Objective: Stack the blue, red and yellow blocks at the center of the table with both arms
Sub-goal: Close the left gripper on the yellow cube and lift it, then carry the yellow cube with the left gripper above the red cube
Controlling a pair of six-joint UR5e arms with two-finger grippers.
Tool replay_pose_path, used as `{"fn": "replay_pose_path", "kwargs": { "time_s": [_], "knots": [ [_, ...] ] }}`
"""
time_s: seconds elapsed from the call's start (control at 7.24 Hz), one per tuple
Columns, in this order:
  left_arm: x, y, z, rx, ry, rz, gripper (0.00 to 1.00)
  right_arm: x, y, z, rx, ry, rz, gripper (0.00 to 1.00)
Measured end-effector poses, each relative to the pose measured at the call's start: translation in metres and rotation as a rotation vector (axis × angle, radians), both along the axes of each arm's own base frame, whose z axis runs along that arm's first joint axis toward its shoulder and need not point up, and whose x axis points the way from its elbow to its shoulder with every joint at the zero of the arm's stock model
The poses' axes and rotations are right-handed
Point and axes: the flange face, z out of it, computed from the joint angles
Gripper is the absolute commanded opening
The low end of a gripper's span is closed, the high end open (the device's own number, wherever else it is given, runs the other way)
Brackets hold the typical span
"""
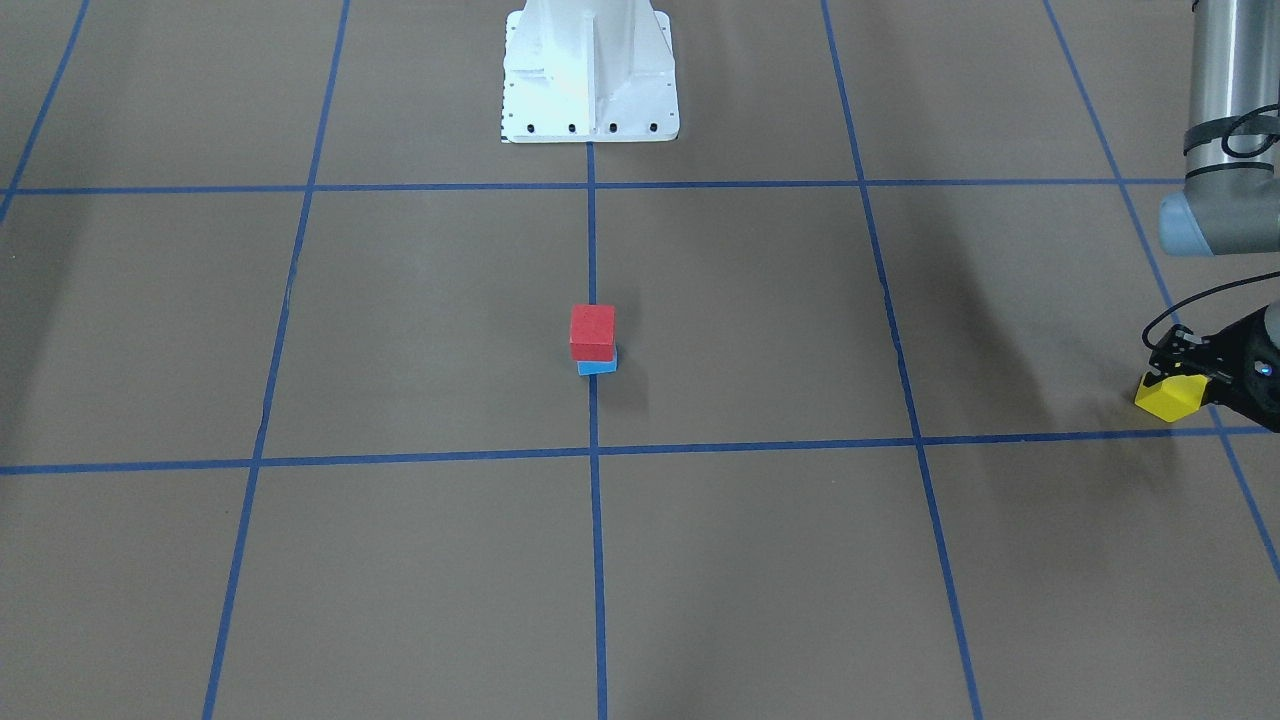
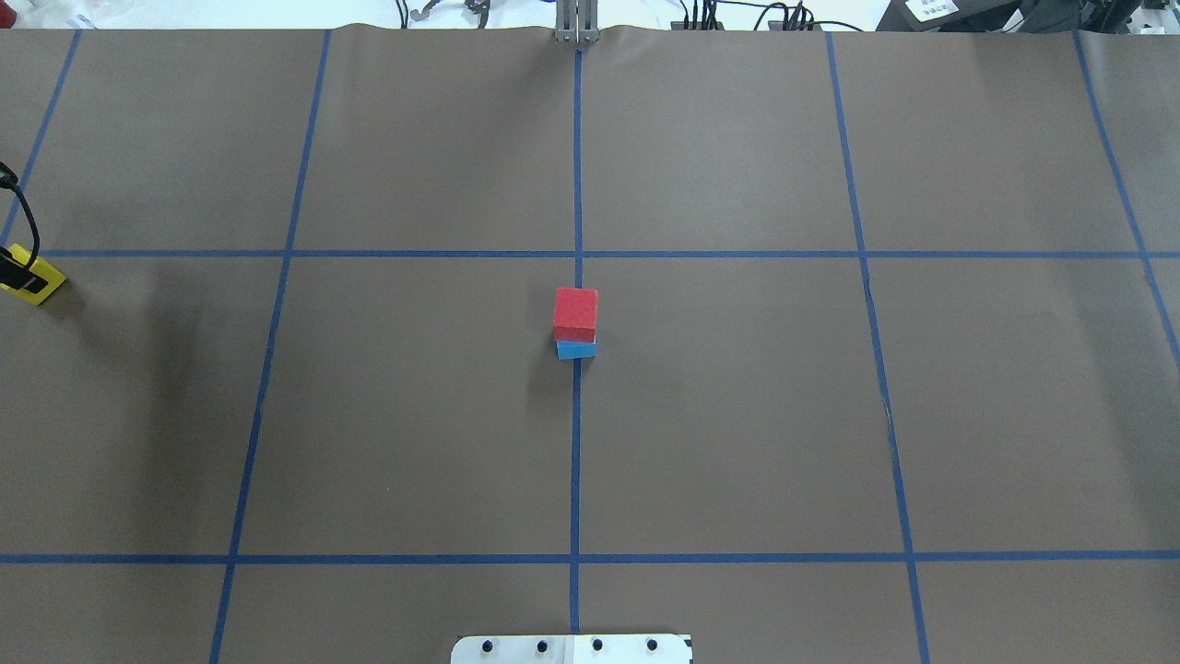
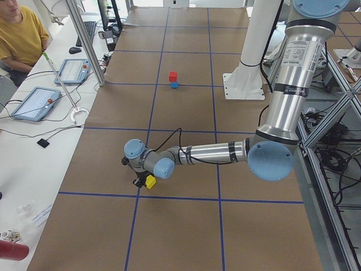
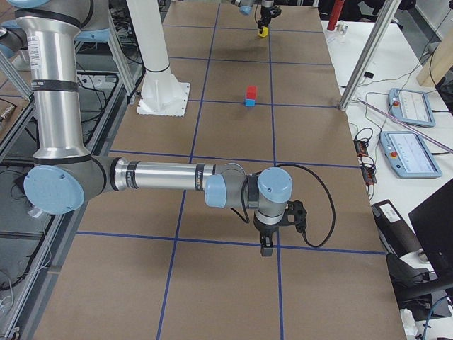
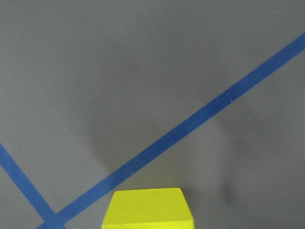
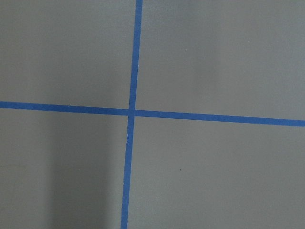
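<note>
A red block (image 1: 592, 332) sits on a blue block (image 1: 598, 366) at the table's centre, on the middle tape line; the stack also shows in the overhead view (image 2: 576, 314). My left gripper (image 1: 1175, 385) is far out at the table's left end, closing on a yellow block (image 1: 1172, 400), which still sits on the table. The yellow block fills the bottom edge of the left wrist view (image 5: 148, 209). My right gripper (image 4: 267, 248) shows in the exterior right view, low over the table near a tape crossing. It is open.
The white robot base (image 1: 590, 70) stands behind the stack. Blue tape lines (image 2: 576, 461) divide the brown table into squares. An operator (image 3: 20, 34) and tablets (image 3: 35, 103) are on a bench along the table's near side.
</note>
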Motion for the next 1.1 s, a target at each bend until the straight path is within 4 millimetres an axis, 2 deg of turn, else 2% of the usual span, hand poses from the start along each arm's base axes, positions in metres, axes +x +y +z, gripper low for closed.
{"fn": "replay_pose_path", "kwargs": {
  "time_s": [0.14,0.28,0.41,0.55,0.69,1.1],
  "knots": [
    [0.005,-0.012,-0.020,0.004,0.006,-0.005,0.00,0.000,0.000,-0.001,0.000,-0.001,0.000,1.00],
    [0.011,-0.028,-0.051,-0.018,0.009,-0.029,0.00,0.000,0.001,0.000,0.000,-0.002,0.001,1.00],
    [0.018,-0.042,-0.093,-0.066,0.020,-0.096,0.00,0.000,0.001,0.000,0.000,-0.003,0.000,1.00],
    [0.033,-0.046,-0.141,-0.131,0.043,-0.187,0.00,0.000,0.002,0.001,0.000,-0.003,0.000,1.00],
    [0.065,-0.041,-0.188,-0.204,0.075,-0.263,0.00,0.000,0.003,0.001,0.000,-0.003,-0.002,1.00],
    [0.204,-0.013,-0.332,-0.393,0.134,-0.404,0.00,0.000,0.004,0.001,0.008,-0.001,-0.008,1.00]
  ]
}}
